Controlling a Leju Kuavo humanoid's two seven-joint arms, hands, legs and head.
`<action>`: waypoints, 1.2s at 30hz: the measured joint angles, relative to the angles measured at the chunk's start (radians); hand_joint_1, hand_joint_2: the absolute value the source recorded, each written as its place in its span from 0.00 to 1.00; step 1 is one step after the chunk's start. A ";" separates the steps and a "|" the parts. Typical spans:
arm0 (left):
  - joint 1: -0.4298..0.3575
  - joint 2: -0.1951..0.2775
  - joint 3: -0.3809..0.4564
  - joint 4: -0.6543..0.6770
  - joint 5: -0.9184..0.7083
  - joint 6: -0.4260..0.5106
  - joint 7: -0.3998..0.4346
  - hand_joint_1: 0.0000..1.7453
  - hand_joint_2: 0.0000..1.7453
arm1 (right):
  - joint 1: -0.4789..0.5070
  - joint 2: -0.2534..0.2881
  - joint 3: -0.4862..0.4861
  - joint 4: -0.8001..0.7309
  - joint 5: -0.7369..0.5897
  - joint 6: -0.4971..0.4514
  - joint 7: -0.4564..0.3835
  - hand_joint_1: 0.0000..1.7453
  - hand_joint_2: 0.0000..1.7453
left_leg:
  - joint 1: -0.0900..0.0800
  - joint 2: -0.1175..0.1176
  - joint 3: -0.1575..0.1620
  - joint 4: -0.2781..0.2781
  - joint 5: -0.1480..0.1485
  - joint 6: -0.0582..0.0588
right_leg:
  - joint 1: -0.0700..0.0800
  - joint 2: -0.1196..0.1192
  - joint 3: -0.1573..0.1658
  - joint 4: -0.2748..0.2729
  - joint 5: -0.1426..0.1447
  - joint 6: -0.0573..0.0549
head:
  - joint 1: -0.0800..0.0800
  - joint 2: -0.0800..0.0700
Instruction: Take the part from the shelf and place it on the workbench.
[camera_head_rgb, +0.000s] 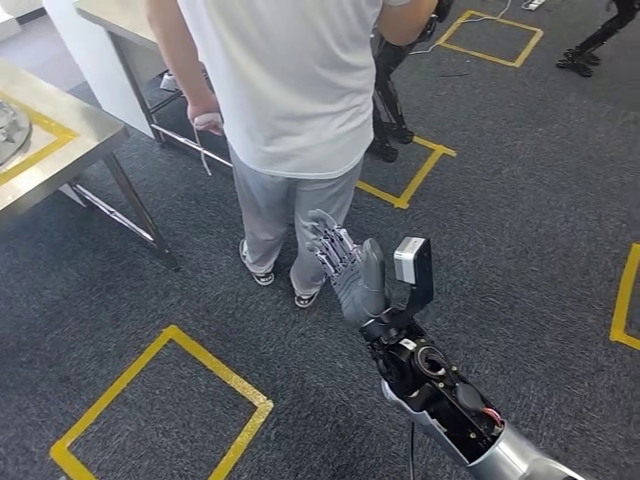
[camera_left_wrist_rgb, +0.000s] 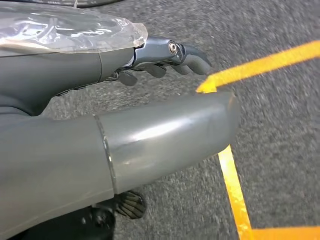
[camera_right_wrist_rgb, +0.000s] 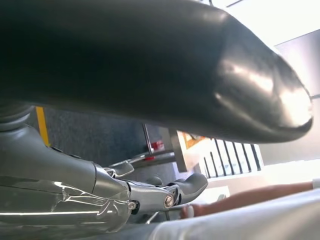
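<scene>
The right hand (camera_head_rgb: 349, 268), grey with jointed silver fingers close together, is raised empty near the middle, just beside a person (camera_head_rgb: 294, 90) in a white shirt at 12 o'clock. The left hand (camera_left_wrist_rgb: 113, 145) hangs over rough grey carpet (camera_left_wrist_rgb: 279, 120), smooth fingers loosely extended, holding nothing. A steel workbench (camera_head_rgb: 53, 150) stands at 10 o'clock. The part cannot be made out.

Even daylight; window glare, close-up blur

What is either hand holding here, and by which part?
Nothing. The right hand is raised with fingers close together and empty; the left hand hangs over the carpet, fingers apart.
</scene>
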 joint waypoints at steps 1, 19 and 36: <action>-0.001 0.001 0.000 0.000 0.000 0.000 0.000 0.00 0.00 | -0.001 0.000 0.000 0.000 0.000 0.000 0.000 0.00 0.00 | 0.001 -0.024 0.034 -0.078 0.037 0.004 | 0.000 0.012 -0.001 0.001 0.001 0.002 | -0.001 0.000; 0.005 0.000 0.000 0.000 -0.002 -0.010 -0.017 0.00 0.00 | -0.001 -0.001 0.002 0.003 0.007 -0.003 -0.009 0.00 0.00 | -0.010 0.106 0.117 -0.219 0.064 0.017 | 0.007 -0.134 0.016 0.019 -0.035 0.037 | 0.025 0.000; 0.008 0.006 0.000 0.000 0.006 -0.010 -0.014 0.00 0.00 | 0.003 0.001 0.004 0.003 0.018 -0.005 -0.007 0.00 0.00 | 0.000 -0.043 0.077 -0.214 0.092 0.005 | 0.002 0.066 0.017 0.001 -0.028 0.021 | -0.002 0.000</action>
